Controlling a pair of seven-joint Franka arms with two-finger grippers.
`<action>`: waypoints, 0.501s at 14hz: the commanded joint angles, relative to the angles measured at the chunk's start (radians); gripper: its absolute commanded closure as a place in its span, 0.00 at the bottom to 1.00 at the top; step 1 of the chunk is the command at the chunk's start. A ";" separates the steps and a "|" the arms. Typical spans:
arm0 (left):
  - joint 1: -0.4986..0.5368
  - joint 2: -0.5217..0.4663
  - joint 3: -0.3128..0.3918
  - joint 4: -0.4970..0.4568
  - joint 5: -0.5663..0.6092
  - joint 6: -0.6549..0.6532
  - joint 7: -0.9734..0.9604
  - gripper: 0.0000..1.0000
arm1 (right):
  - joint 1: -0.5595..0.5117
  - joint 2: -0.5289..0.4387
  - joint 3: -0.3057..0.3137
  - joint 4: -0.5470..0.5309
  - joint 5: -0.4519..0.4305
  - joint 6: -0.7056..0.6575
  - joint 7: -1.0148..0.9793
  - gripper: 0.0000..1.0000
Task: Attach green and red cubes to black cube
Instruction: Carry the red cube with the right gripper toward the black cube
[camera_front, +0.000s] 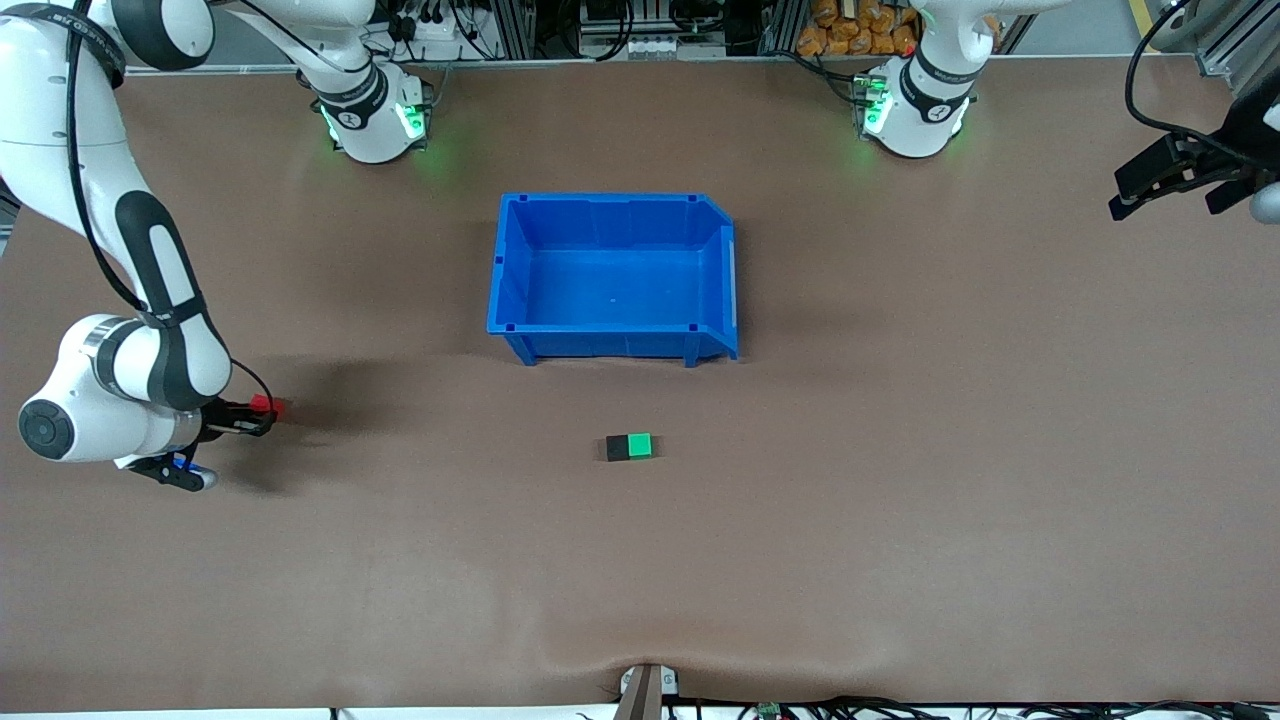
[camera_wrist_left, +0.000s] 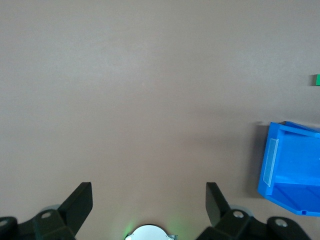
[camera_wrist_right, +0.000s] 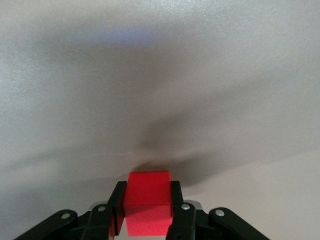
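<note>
Red cube (camera_wrist_right: 148, 200) clamped in right claw (camera_front: 262, 412) — left claw (camera_wrist_left: 149, 205) apart, waiting — blue bin (camera_front: 612, 275) holds nothing.

- The green cube (camera_front: 640, 445), small and bright, is sitting flat on the brown table with one side pressing against the black cube (camera_front: 618, 448), the pair forming one short block
- The black cube, matte and equal in size, is lying on the side toward the right arm's end
- The red cube (camera_front: 264, 406), bright and plain, is sitting pinched between the right gripper's (camera_front: 258, 412) fingers (camera_wrist_right: 176, 210), near the right arm's end, well apart from the pair
</note>
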 joint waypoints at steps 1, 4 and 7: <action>0.005 -0.018 -0.003 -0.018 0.005 0.008 0.023 0.00 | 0.001 -0.006 0.009 0.010 -0.001 -0.014 0.036 1.00; 0.005 -0.017 -0.003 -0.020 0.005 0.008 0.023 0.00 | 0.013 -0.007 0.014 0.010 -0.001 -0.015 0.120 1.00; 0.005 -0.017 -0.003 -0.023 0.005 0.008 0.023 0.00 | 0.040 -0.009 0.014 0.018 0.033 -0.043 0.194 1.00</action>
